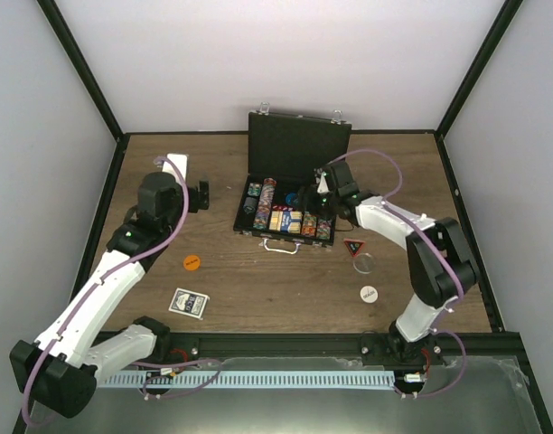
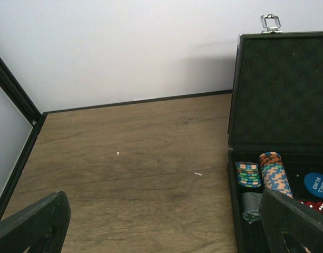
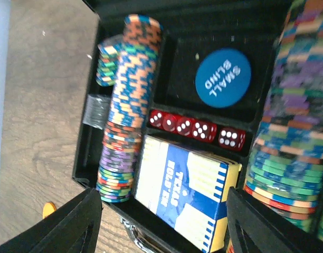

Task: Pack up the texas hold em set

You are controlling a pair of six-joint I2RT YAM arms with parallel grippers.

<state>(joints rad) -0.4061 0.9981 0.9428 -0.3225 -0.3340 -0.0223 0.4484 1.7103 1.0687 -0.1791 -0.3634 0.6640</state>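
Note:
The black hinged case (image 1: 297,145) of the texas hold em set stands open at the back middle of the table, with rows of multicoloured chips (image 3: 127,105) inside. A blue SMALL BLIND disc (image 3: 223,78) lies loose in a compartment beside red dice (image 3: 196,126) and a boxed card deck (image 3: 182,195). My right gripper (image 3: 164,221) hovers open over the case with nothing between its fingers. My left gripper (image 2: 164,226) is open above bare wood, left of the case. On the table lie an orange disc (image 1: 192,262), a blue-backed deck (image 1: 188,303), a dark triangle (image 1: 354,247) and a white disc (image 1: 370,293).
A clear round disc (image 1: 363,263) sits just below the triangle. The raised lid (image 2: 283,89) stands upright behind the chip rows. Black frame posts and white walls close in the table (image 1: 258,289) on three sides.

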